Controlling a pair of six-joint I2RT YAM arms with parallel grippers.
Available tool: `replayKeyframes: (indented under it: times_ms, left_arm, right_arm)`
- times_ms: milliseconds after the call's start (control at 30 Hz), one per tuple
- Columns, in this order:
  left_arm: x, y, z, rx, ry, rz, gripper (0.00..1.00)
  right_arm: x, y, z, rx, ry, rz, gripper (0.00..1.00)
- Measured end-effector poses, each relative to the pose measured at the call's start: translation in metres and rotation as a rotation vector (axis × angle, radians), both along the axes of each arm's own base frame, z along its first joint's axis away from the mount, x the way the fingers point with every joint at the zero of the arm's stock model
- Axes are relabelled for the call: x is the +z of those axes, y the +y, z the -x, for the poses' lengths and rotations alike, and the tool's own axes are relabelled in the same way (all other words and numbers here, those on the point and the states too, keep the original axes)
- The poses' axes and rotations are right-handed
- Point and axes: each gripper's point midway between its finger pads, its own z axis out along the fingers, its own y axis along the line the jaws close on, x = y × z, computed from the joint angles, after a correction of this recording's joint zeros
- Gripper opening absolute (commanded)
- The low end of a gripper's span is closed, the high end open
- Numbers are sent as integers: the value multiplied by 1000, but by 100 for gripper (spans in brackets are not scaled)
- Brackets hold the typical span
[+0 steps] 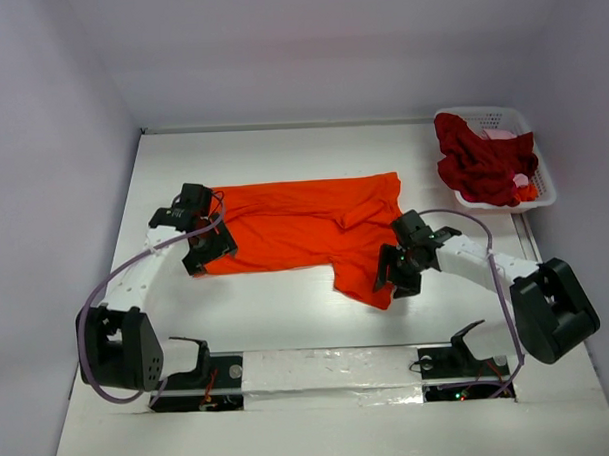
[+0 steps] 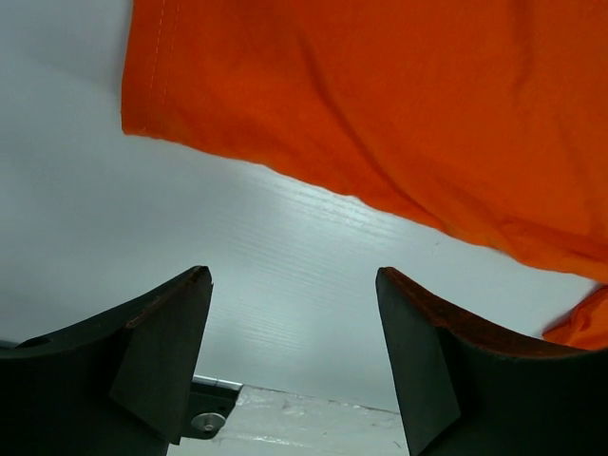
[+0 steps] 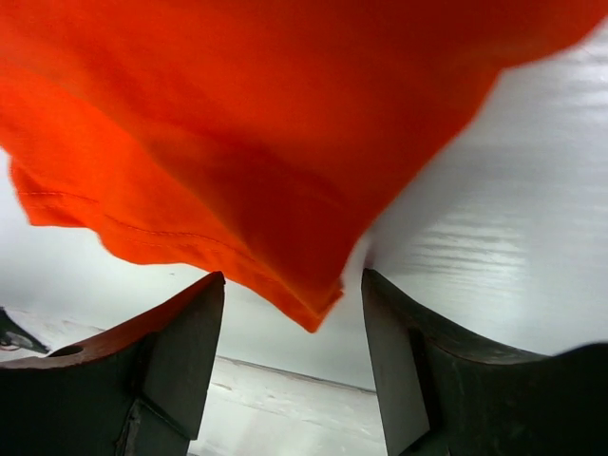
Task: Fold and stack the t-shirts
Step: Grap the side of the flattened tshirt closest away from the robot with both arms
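A white desk (image 1: pixel 288 319) fills the scene. Only the top view shows the basket (image 1: pixel 543 175), upper right, holding the crimson t-shirt (image 1: pixel 482 167) and pink cloth (image 1: pixel 501 134). The orange-red t-shirt (image 1: pixel 304 223) lies spread at centre frame. The left tool (image 1: pixel 203 254) sits at its lower left corner and the right tool (image 1: pixel 389 278) at its lower right corner. The wrist views show both tools open, gripping nothing.

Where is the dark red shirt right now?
In the top view, the dark red shirt lies bunched in the white basket at the far right corner, right of the spread orange shirt.
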Motion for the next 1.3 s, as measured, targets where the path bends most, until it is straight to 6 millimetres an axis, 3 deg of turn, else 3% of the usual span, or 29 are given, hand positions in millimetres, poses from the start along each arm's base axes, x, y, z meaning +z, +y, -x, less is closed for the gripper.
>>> replayKeyframes:
  times_ms: [167, 600, 900, 1100, 1300]
  left_arm:
    - [12, -1, -18, 4, -38, -4, 68]
    - [26, 8, -30, 26, -70, -48, 69]
    - [3, 39, -34, 84, 27, -120, 68]
    - [1, 49, -34, 91, 53, -120, 69]
    - [5, 58, -50, 90, 61, -125, 69]
  right_arm:
    - [4, 12, -11, 24, -21, -19, 53]
    - [14, 20, -11, 25, -50, -47, 55]
    - [17, 19, -10, 17, -53, -44, 54]
    - [9, 20, -8, 21, -20, -42, 55]
    - [0, 22, -1, 30, 44, -43, 54]
